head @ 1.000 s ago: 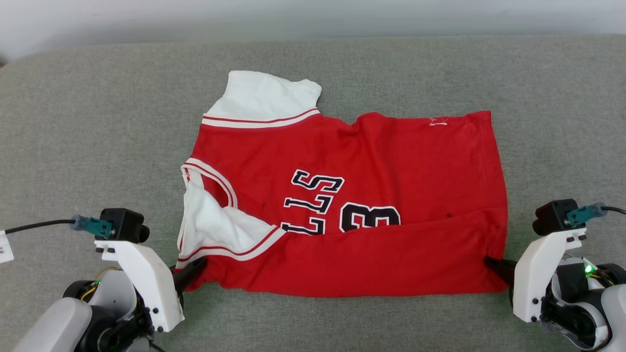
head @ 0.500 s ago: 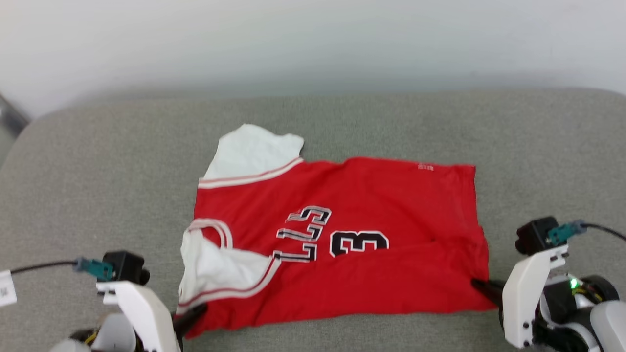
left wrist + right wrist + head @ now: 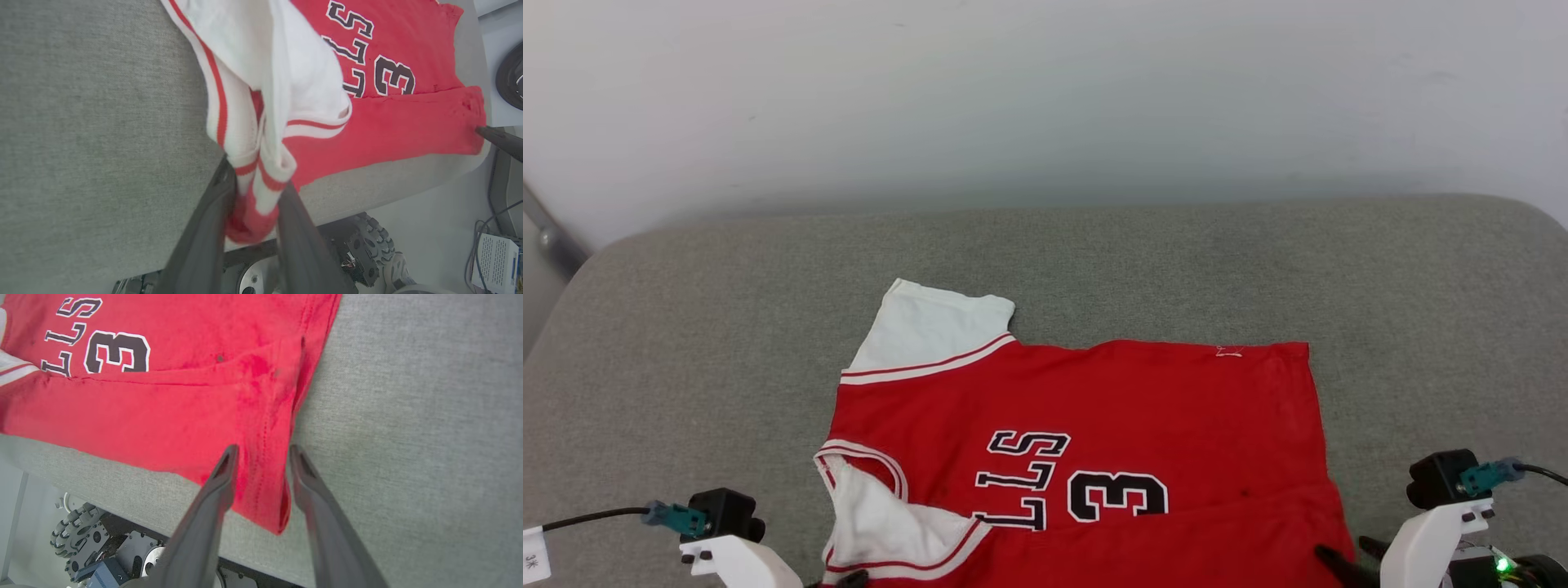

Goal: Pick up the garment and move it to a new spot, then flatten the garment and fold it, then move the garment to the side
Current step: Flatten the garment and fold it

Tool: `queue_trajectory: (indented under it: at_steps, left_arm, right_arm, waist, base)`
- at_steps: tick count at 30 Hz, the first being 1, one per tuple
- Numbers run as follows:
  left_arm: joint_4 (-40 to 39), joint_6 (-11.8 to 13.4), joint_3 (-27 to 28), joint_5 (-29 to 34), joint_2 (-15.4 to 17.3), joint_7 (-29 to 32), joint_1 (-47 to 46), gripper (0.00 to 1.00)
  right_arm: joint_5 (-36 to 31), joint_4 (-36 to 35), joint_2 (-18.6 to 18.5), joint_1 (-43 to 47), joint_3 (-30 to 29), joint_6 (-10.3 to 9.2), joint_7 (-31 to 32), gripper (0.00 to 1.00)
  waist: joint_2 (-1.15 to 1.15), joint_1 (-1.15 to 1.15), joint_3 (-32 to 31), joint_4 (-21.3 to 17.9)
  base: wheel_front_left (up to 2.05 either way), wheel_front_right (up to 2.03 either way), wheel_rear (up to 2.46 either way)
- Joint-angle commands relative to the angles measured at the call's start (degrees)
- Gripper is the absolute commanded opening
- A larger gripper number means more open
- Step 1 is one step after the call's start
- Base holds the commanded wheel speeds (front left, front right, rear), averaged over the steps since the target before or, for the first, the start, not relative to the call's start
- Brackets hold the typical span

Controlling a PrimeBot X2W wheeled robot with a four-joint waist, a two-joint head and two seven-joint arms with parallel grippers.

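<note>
The left pincer (image 3: 257,175) flanks a striped corner of the garment (image 3: 1143,408) (gripping or loose, I cannot tell); the right pincer (image 3: 264,448), open, straddles its red hem corner by the near edge of the table (image 3: 686,327); bare cloth-covered top beyond both.

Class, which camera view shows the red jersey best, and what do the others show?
Head view: the jersey lies nearly whole, far sleeve included. Left wrist shows its near sleeve and lettering; right wrist its hem corner.
</note>
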Motion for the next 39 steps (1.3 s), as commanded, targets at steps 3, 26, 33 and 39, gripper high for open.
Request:
queue_trajectory:
  at_steps: [3, 26, 33, 39]
  left_arm:
    - [1.08, -0.47, 0.28, 1.31, -0.68, -1.88, -1.63, 1.0]
    - [4.95, 1.56, 6.07, 18.77, -4.25, -21.9, -32.54, 1.0]
    - [14.44, -3.29, 6.04, 15.76, -1.92, -14.55, -44.06, 1.0]
    - [20.89, -6.01, 4.62, 11.1, 2.48, 0.34, -49.12, 1.0]
  right_arm:
    - [-2.62, -1.03, 1.32, 1.23, -0.87, 0.0, -4.82, 1.0]
    - [-19.86, -15.64, 12.94, -11.58, -10.55, 0.0, -31.03, 1.0]
    - [-20.86, -17.06, 13.68, -15.22, -9.61, -0.01, -31.42, 1.0]
    - [-20.64, -16.55, 14.25, -15.74, -8.84, -0.01, -31.37, 1.0]
  waist:
    - [0.0, 0.0, 0.43, -0.71]
    - [0.0, 0.0, 20.33, -6.82]
    - [0.0, 0.0, 25.73, -8.88]
    - [0.0, 0.0, 28.29, -10.79]
  base:
    - [0.0, 0.0, 0.0]
    - [0.0, 0.0, 0.0]
    - [0.0, 0.0, 0.0]
    - [0.0, 0.0, 0.0]
